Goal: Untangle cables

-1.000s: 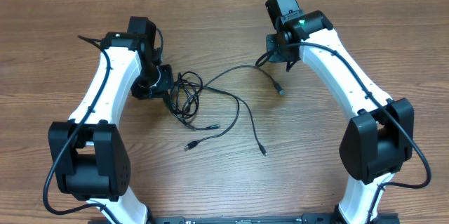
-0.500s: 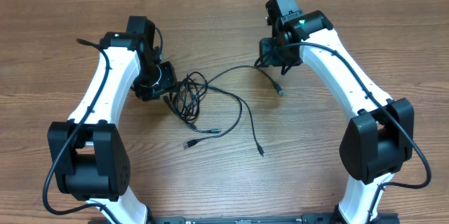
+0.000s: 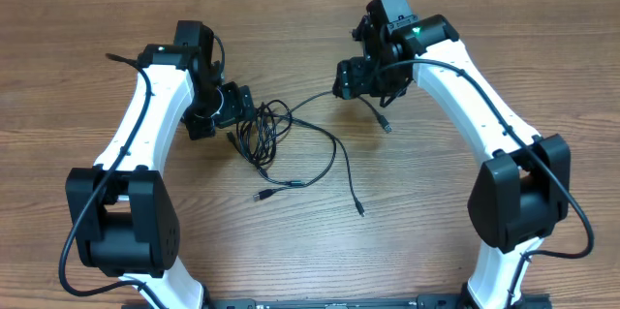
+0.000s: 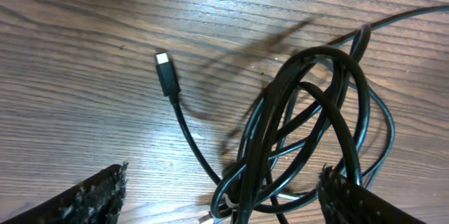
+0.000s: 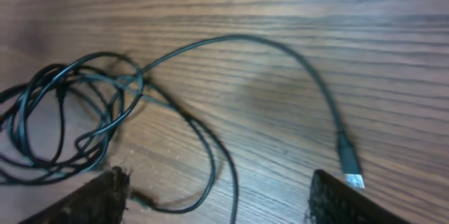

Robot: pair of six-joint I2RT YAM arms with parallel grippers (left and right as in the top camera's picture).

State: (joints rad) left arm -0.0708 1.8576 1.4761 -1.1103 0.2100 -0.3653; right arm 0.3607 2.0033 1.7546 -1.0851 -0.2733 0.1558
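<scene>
Now that both pincers have sprung wide after being clamped a second ago, the cables [image 3: 266, 133] lie free on the table [image 3: 436, 251], held by neither arm. The left gripper [image 3: 238, 108] hangs open over the bundle's left edge, and the right gripper [image 3: 351, 77] hangs open above the long cord's far stretch. The pull seems finished, yet the loops are still bunched, so I judge a fresh grasp is needed. Overhead gives the whole layout, with loose ends trailing toward the near side. Only the left wrist view shows several strands overlapping between its jaws and a small plug [image 4: 163, 69] lying clear, while the right wrist view shows a silver-tipped plug [image 5: 351, 170] just beside one jaw.
</scene>
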